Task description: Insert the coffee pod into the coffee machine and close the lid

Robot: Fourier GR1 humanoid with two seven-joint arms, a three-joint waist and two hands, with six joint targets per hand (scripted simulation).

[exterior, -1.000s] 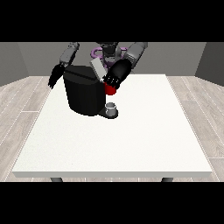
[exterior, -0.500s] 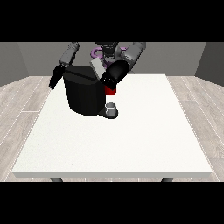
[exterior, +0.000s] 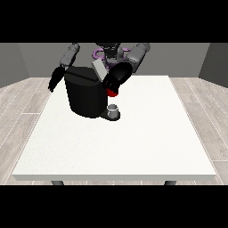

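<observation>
Front view: pod stage near machine top, lid not yet closed.

Coffee machine (exterior: 84,95) dark, on far-left part of white desk (exterior: 133,142). Lid (exterior: 100,70) seen tilted up above machine top, so judged open. Robot hand at view's right (exterior: 116,78) just over machine's front edge, touching or nearly so; fingers unreadable, cannot tell if grasping. Red thing at the machine (exterior: 113,92) just below that hand. Small grey thing (exterior: 114,109) at machine's base, not identifiable as pod. Robot hand at view's left (exterior: 56,78) hanging beside machine, fingers straight, released. Left to do: lid closing; pod insertion unconfirmed.
</observation>
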